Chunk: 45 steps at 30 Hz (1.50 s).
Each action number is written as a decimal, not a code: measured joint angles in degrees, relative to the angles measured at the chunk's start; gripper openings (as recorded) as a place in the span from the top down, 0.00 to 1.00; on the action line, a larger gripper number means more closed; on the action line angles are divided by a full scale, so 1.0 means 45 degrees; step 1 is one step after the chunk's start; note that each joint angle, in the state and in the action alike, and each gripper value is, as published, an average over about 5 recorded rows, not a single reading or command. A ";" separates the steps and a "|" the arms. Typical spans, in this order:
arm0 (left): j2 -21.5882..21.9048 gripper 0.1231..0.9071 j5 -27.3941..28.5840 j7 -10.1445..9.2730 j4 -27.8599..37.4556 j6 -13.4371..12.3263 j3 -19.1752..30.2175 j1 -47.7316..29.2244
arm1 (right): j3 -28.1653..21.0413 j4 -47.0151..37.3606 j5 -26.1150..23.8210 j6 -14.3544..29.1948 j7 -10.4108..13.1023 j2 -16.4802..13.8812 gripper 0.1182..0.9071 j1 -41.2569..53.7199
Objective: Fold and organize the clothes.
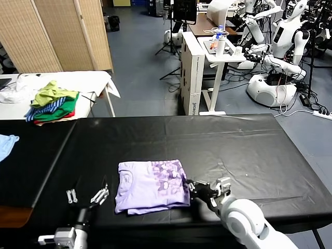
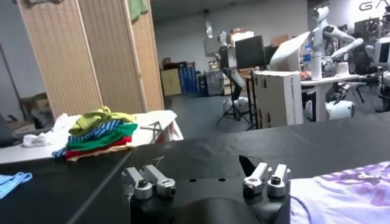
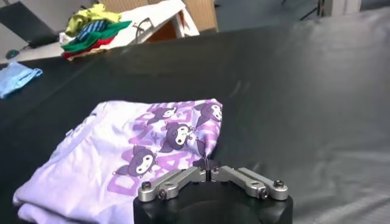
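Observation:
The pale lavender T-shirt (image 1: 150, 187) lies folded into a rough rectangle on the black table (image 1: 238, 150), near its front edge, with the purple-and-white print facing up. My right gripper (image 1: 190, 188) is at the shirt's right edge; in the right wrist view the gripper (image 3: 209, 172) is shut, with a point of the shirt's (image 3: 122, 164) hem pinched between its tips. My left gripper (image 1: 85, 195) is open and empty, well above the table just left of the shirt. In the left wrist view the gripper (image 2: 207, 181) has its jaws wide apart, with the shirt (image 2: 347, 195) beside it.
A heap of green, striped and red garments (image 1: 52, 104) sits on a white table (image 1: 98, 78) at the back left. A light blue garment (image 1: 6, 145) lies at the left edge. Folding screens, desks and other robots stand beyond the table.

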 joint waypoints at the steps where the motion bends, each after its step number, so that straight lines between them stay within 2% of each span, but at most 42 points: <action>1: 0.0001 0.00 -0.0217 0.0011 -0.0053 0.0121 0.0005 0.0034 | 0.0067 0.0075 -0.0050 -0.0087 0.0007 -0.0073 0.82 -0.0064; 6: -0.0028 0.00 -0.1252 -0.0136 -0.0315 0.0602 0.0051 0.0163 | 0.0528 0.0522 -0.0198 -0.0311 0.0036 -0.0408 0.39 -0.0506; 9: -0.0003 0.00 -0.1784 -0.0088 -0.0302 0.0228 0.0030 0.0264 | 0.0939 0.0843 -0.0427 -0.0201 -0.0030 -0.0572 0.14 -0.0874; 11: 0.0036 0.00 -0.2060 0.0120 -0.0247 -0.0209 -0.0022 0.0370 | 0.1232 0.1057 -0.0847 0.0049 -0.0236 -0.0659 0.04 -0.1164; 13: 0.0064 0.00 -0.2252 0.0279 -0.0232 -0.0504 -0.0082 0.0482 | 0.1514 0.1239 -0.1404 0.0431 -0.0486 -0.0729 0.01 -0.1488; 15: 0.0089 0.00 -0.2389 0.0247 -0.0298 -0.0569 -0.0110 0.0616 | 0.1801 0.1383 -0.1980 0.0922 -0.0673 -0.0802 0.00 -0.1845; 20: 0.0238 0.00 -0.2478 0.0047 -0.0672 -0.0364 -0.0135 0.1024 | 0.2691 0.1546 -0.3314 0.2658 -0.1132 -0.1025 0.00 -0.3081; 23: 0.0366 0.00 -0.2492 0.0022 -0.0900 -0.0219 -0.0244 0.1282 | 0.3321 0.1703 -0.3527 0.3687 -0.1257 -0.1093 0.00 -0.4061; 30: 0.0490 0.00 -0.2497 0.0002 -0.1179 -0.0127 -0.0202 0.1987 | 0.4923 0.2377 -0.3802 0.6372 -0.1145 -0.1251 0.00 -0.6595; 35: 0.0530 0.00 -0.2652 -0.0211 -0.1338 -0.0104 -0.0093 0.2521 | 0.5653 0.2782 -0.4268 0.7750 -0.0823 -0.1254 0.00 -0.8389; 39: 0.0526 0.00 -0.2933 -0.0400 -0.1516 0.0073 -0.0064 0.2856 | 0.6113 0.2997 -0.4553 0.8354 -0.0540 -0.1179 0.00 -0.9629; 45: 0.0682 0.00 -0.2942 -0.0526 -0.1677 0.0284 -0.0074 0.3195 | 0.6533 0.3147 -0.4785 0.8563 -0.0399 -0.0974 0.00 -1.0845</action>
